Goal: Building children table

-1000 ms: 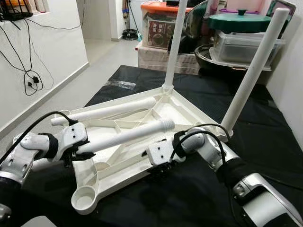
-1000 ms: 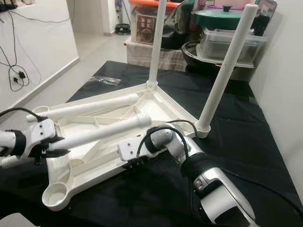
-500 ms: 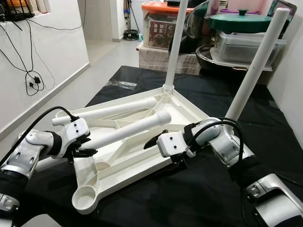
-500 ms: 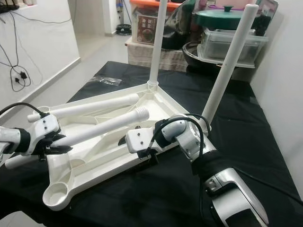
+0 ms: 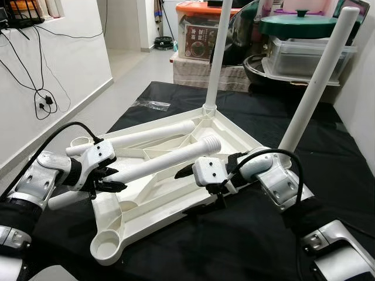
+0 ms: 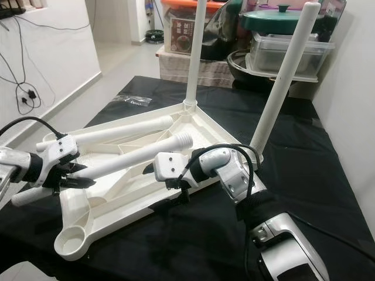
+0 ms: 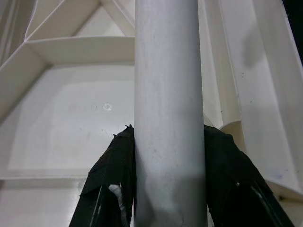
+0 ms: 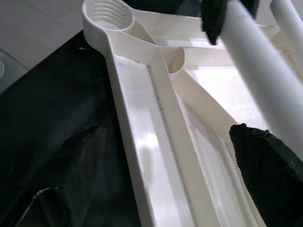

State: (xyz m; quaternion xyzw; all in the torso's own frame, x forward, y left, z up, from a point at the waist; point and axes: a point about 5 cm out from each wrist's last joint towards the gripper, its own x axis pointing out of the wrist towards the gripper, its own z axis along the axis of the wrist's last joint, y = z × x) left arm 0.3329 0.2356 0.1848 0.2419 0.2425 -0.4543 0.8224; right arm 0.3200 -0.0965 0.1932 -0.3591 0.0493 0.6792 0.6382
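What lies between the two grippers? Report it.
In the left eye view, the loose white leg, held by the left gripper, slants over the upturned tabletop toward the open right gripper.

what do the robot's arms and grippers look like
Both arms are glossy silver segments with black joint bands. Each wrist ends in a white boxy housing dotted with small dark screw holes, from which the left gripper and right gripper extend two long black fingers. A thin black cable loops over each wrist.
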